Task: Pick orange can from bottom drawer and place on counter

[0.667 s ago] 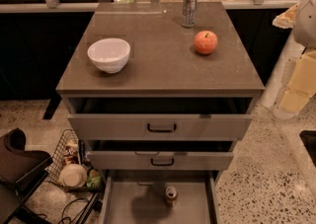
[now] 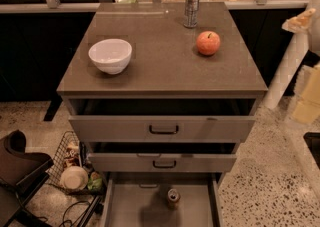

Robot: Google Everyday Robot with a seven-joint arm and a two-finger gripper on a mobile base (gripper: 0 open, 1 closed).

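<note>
The orange can stands upright on the grey floor of the open bottom drawer, near the middle and towards the back. The counter is the grey-brown cabinet top above the two upper drawers. My gripper shows only in part at the right edge of the camera view. It is beside the counter's right side, high above the bottom drawer and far from the can. It holds nothing that I can see.
On the counter are a white bowl at the left, a red apple at the right and a tall silver can at the back. The two upper drawers are slightly pulled out. A wire basket stands on the floor at the left.
</note>
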